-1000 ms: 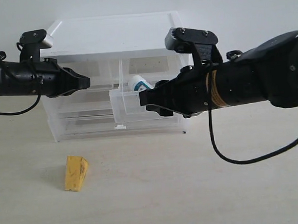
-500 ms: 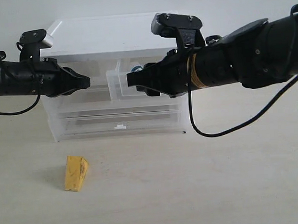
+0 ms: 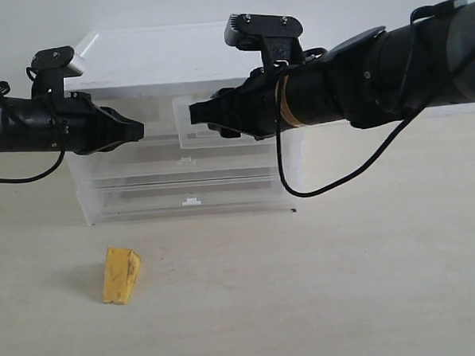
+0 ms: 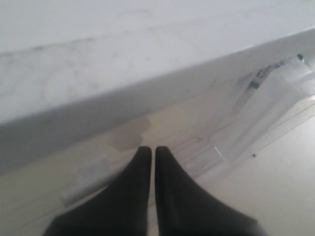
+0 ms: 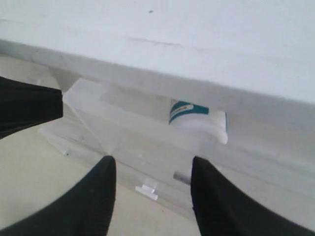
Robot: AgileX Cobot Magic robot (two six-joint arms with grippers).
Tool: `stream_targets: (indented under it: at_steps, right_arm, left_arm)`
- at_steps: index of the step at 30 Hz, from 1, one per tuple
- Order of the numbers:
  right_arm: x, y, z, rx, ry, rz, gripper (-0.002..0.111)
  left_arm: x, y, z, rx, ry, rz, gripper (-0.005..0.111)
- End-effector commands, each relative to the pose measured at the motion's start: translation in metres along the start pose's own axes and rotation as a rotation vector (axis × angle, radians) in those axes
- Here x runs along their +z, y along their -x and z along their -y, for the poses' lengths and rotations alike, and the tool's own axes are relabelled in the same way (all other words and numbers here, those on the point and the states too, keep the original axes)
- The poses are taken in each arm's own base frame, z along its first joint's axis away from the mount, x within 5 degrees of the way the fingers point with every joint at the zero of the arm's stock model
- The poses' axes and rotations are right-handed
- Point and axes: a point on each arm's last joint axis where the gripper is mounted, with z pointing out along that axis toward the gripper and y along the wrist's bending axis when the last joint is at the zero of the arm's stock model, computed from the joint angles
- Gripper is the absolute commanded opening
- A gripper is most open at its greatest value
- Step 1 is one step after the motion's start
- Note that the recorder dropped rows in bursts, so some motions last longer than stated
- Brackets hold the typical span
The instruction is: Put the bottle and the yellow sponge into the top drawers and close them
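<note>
We see the left claw (image 3: pixel 138 130) with its two fingers pressed together and holding nothing. It hangs in the air in front of the left half of the cabinet (image 3: pixel 184 47), at the height of the top row. In its own wrist view the joined tips sit close under the cabinet's white top edge.

The right claw (image 3: pixel 194 114) reaches across from the right, and its tips lie near the middle of the cabinet front. It faces the left claw, near it but apart. Its fingers (image 5: pixel 105 192) are partly open and nothing is between them.

Between and beyond those fingers we see the top right drawer (image 5: pixel 118 129), clear plastic with a small white tab handle (image 5: pixel 146 191) on its front. It appears to stand slightly out from the cabinet front, though we cannot tell by how much.

The bottle (image 5: pixel 198 119) lies on its side inside that drawer. Its teal label and white body show through the drawer's clear plastic.

The top left drawer (image 3: pixel 156 110) is partly hidden behind the left claw, and we cannot tell whether it is fully in.

The yellow sponge (image 3: pixel 121 275) stands on the worktop (image 3: pixel 331 293) at the near left. It is well apart from the cabinet and from both claws, and nothing touches it.
</note>
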Motion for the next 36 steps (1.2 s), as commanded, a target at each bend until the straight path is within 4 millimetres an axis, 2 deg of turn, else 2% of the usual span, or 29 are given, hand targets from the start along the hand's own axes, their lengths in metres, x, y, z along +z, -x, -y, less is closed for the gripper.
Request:
stream_targets:
  at_steps: [1,11,19,23,26,32,36]
  right_arm:
    - [0.005,0.01,0.001,-0.015,-0.015,0.035,0.044]
    - [0.004,0.018,-0.001,-0.027,-0.017,0.059,0.044]
    - [-0.012,0.023,-0.021,0.018,0.166,0.021,0.043]
    - [-0.023,0.025,-0.03,0.009,0.246,0.003,0.024]
    - [-0.026,0.017,-0.028,-0.012,0.24,-0.013,0.0]
    - [-0.021,0.008,-0.004,-0.055,0.016,0.028,0.0]
    - [-0.021,0.009,-0.002,-0.113,-0.011,0.038,0.0]
  left_arm:
    - [-0.001,0.005,-0.014,-0.043,0.103,0.022,0.004]
    - [-0.001,0.005,-0.014,-0.043,0.103,0.022,0.004]
    - [-0.001,0.004,-0.014,-0.033,0.101,0.013,0.004]
    - [-0.002,0.006,-0.01,-0.037,0.066,0.025,0.004]
    - [-0.003,0.007,-0.008,-0.036,0.045,0.031,0.004]
    - [-0.003,0.007,-0.011,-0.08,0.077,0.027,0.004]
    - [-0.003,0.006,-0.008,-0.107,0.044,0.024,0.004]
